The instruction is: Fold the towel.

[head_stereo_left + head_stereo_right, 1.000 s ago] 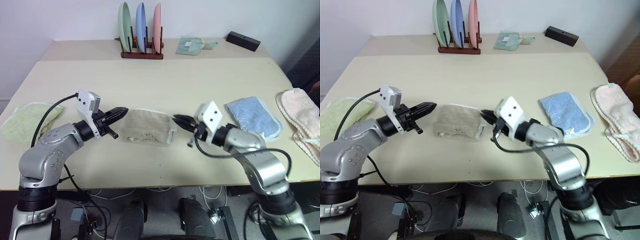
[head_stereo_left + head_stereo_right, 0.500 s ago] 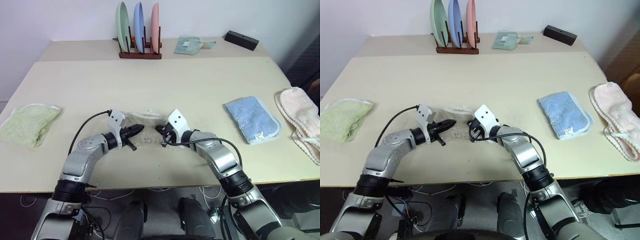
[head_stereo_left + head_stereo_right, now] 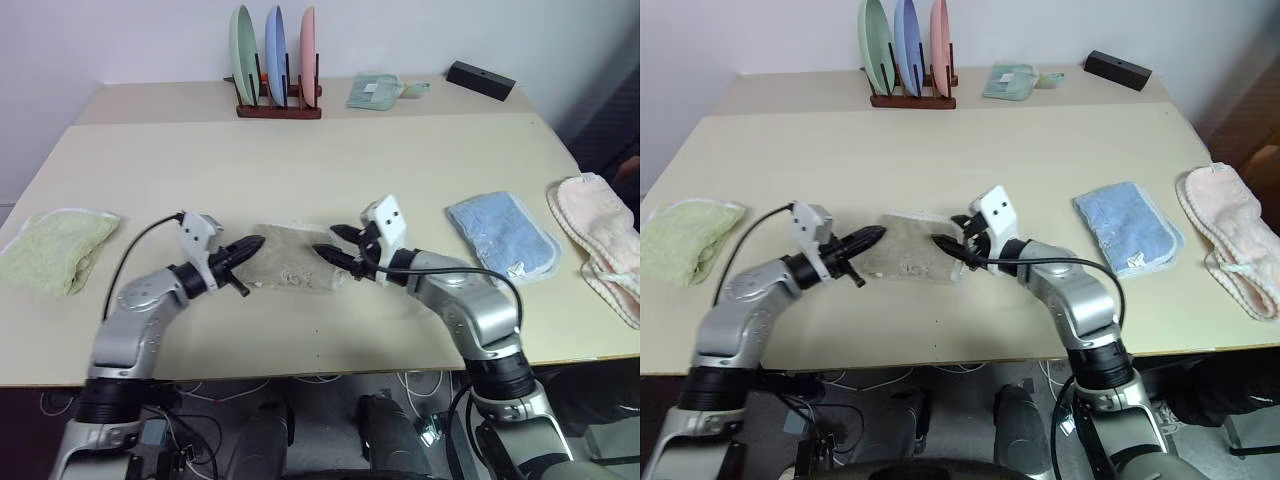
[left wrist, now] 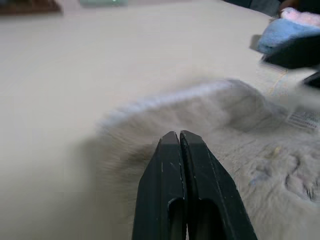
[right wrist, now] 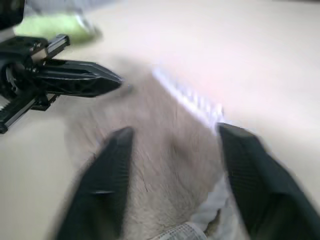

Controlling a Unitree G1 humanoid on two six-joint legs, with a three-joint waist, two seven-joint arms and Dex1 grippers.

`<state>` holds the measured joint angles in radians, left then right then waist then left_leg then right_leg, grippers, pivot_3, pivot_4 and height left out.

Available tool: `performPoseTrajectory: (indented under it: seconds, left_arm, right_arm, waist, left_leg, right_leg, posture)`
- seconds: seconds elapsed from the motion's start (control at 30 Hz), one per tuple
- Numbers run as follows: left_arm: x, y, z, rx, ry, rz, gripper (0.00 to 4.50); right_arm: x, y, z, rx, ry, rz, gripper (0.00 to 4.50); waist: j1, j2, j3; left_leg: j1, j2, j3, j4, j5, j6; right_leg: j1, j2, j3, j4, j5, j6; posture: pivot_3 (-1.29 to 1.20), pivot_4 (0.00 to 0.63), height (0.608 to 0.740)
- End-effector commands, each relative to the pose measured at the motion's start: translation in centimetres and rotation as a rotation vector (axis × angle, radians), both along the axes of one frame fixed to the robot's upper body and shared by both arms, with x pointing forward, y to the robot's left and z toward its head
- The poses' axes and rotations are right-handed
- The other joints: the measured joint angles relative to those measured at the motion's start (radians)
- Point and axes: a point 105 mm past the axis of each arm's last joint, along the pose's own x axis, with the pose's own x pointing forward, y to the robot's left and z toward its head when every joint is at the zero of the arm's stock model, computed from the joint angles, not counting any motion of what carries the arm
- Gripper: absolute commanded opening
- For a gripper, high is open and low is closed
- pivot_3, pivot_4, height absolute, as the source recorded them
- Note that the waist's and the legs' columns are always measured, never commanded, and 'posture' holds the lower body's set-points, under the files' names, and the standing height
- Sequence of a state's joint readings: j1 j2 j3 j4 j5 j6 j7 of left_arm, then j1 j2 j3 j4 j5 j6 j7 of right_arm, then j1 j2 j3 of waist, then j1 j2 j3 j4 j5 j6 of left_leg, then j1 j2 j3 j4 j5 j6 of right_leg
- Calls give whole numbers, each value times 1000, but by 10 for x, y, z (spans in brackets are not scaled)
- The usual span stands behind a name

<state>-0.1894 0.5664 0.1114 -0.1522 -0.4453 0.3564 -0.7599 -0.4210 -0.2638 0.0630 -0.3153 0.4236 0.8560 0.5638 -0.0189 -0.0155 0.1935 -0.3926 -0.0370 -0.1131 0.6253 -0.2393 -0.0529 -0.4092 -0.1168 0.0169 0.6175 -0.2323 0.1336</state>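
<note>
Spanning most of the frame, beige table [image 3: 300, 170], second table butted behind it at top. Pink towel [image 3: 597, 240] hangs at the right edge; green towel [image 3: 50, 245] at left edge; light-blue folded towel [image 3: 502, 235] right of center. Plate rack [image 3: 277, 65] with green, blue, pink plates top center, small green cloth [image 3: 375, 90] and black box [image 3: 483, 80] to its right. The towel [image 3: 295, 258], tan, folded into a compact rectangle, lies at frame center between both arms, white edging along its far side. Left gripper [image 3: 250, 246] pinched fully together, holding nothing, tip at the towel's left edge. Right gripper [image 3: 335, 245] spread wide, empty, fingers over the towel's right edge.
</note>
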Motion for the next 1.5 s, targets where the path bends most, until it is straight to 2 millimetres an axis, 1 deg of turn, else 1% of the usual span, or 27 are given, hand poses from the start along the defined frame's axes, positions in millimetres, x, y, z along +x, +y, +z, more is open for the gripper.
performPoseTrajectory:
  seconds: [0.03,0.1,0.23,0.37,0.53,0.6,0.67,0.7,0.73,0.77,0.87,0.9,0.93,1.03,1.1,1.17,1.23,1.3,1.37,1.43,1.5]
  left_arm:
    - [-22,1,14,42,-40,-91,0]
    - [-32,0,12,64,-19,-131,0]
    - [-37,0,6,91,-4,-139,0]
    - [-48,-11,4,81,-2,-208,0]
    - [-51,-15,0,96,16,-226,0]
    - [-51,-18,1,84,19,-229,0]
    - [-50,-21,4,73,16,-230,0]
    - [-50,-22,4,68,17,-228,0]
    - [-50,-22,4,66,18,-226,0]
    - [-50,-22,4,66,19,-225,0]
    - [-51,-23,3,66,22,-225,0]
    - [-51,-23,2,66,23,-225,0]
    - [-51,-24,2,66,24,-225,0]
    - [-50,-26,2,60,19,-223,0]
    - [-47,-27,4,47,14,-220,0]
    - [-43,-30,5,38,11,-224,0]
    - [-39,-35,4,30,9,-236,0]
    - [-35,-44,4,18,1,-265,0]
    - [-30,-53,5,4,-5,-288,0]
    - [-26,-62,5,-11,-11,-314,0]
    - [-23,-69,6,-23,-13,-339,0]
  right_arm:
    - [-3,-15,-6,60,155,-83,4438]
    - [-1,-21,-16,69,240,-129,4438]
    - [1,-22,-26,109,346,-159,4438]
    - [0,-7,-37,124,425,-136,4438]
    - [3,14,-38,158,459,-100,4438]
    - [6,19,-39,174,469,-101,3921]
    - [8,23,-38,186,472,-102,3181]
    - [8,25,-36,201,471,-97,2636]
    - [8,27,-34,213,471,-93,2225]
    - [8,28,-32,222,467,-91,1660]
    - [8,26,-27,251,456,-96,165]
    - [9,24,-23,265,443,-101,72]
    - [10,21,-16,285,416,-108,72]
    - [17,-1,26,389,244,-159,72]
    - [22,-27,52,450,148,-246,72]
    - [27,-63,76,496,58,-361,72]
    - [29,-104,91,514,-14,-506,72]
    - [26,-145,94,510,-32,-649,72]
    - [17,-181,88,507,-29,-789,72]
    - [4,-214,73,530,1,-929,72]
    - [-12,-241,49,533,59,-1056,72]
  waist:
    - [1,0,0]
    - [3,1,0]
    - [4,1,1]
    - [-2,1,1]
    - [-5,1,1]
    - [-4,1,1]
    - [-3,1,1]
    - [-3,1,1]
    - [-2,1,1]
    - [-2,1,1]
    - [-2,1,1]
    - [-2,1,1]
    - [-2,1,1]
    - [-1,2,1]
    - [1,2,1]
    - [6,2,1]
    - [10,2,1]
    - [9,1,1]
    - [6,2,1]
    - [6,2,1]
    - [4,2,1]
  left_leg:
    - [0,0,0,0,0,0]
    - [0,0,1,0,0,0]
    - [0,0,1,0,0,0]
    - [0,0,1,-1,0,0]
    - [0,0,1,-2,0,0]
    - [0,0,1,-3,0,0]
    - [0,0,1,-3,0,0]
    - [0,0,1,-3,0,0]
    - [0,0,1,-3,0,0]
    - [0,0,1,-3,0,0]
    - [0,0,1,-3,0,0]
    - [0,0,1,-3,0,0]
    - [0,0,1,-3,0,0]
    - [0,0,1,-3,0,0]
    - [0,0,1,-3,0,0]
    - [0,0,1,-2,0,0]
    - [0,0,1,-2,0,0]
    - [-1,0,1,-3,0,0]
    - [-1,0,1,-3,0,0]
    - [0,0,1,-4,0,0]
    - [0,0,1,-5,0,0]
  right_leg:
    - [0,0,0,0,0,0]
    - [0,0,0,-1,-2,-4]
    - [0,0,0,-1,-2,-4]
    - [-1,0,0,-1,-2,-4]
    - [-1,0,0,-1,-2,-3]
    - [-1,0,0,0,-2,-3]
    - [-1,0,0,-1,0,-1]
    - [-1,0,0,-1,0,0]
    - [-1,0,0,-1,0,0]
    - [-1,0,0,-1,0,0]
    - [-1,0,0,-1,0,0]
    - [-1,0,0,-1,0,0]
    - [-1,0,0,-1,0,0]
    - [-2,0,0,-1,0,0]
    - [-2,0,0,-1,0,0]
    - [-1,0,0,-1,0,0]
    - [-1,0,0,-1,0,0]
    - [0,0,0,-3,0,0]
    - [0,0,0,-3,0,0]
    - [0,0,0,-3,0,0]
    - [0,0,0,-2,0,0]
  posture:
    - [0,150,740]
    - [0,150,740]
    - [0,150,740]
    - [0,150,740]
    - [0,150,740]
    - [0,150,740]
    - [0,150,740]
    - [0,150,740]
    - [0,150,740]
    - [0,150,740]
    - [0,150,740]
    - [0,150,740]
    - [0,150,740]
    - [0,150,740]
    - [0,150,740]
    - [0,150,740]
    - [0,150,740]
    - [0,150,740]
    - [0,150,740]
    - [0,150,740]
    - [0,150,740]
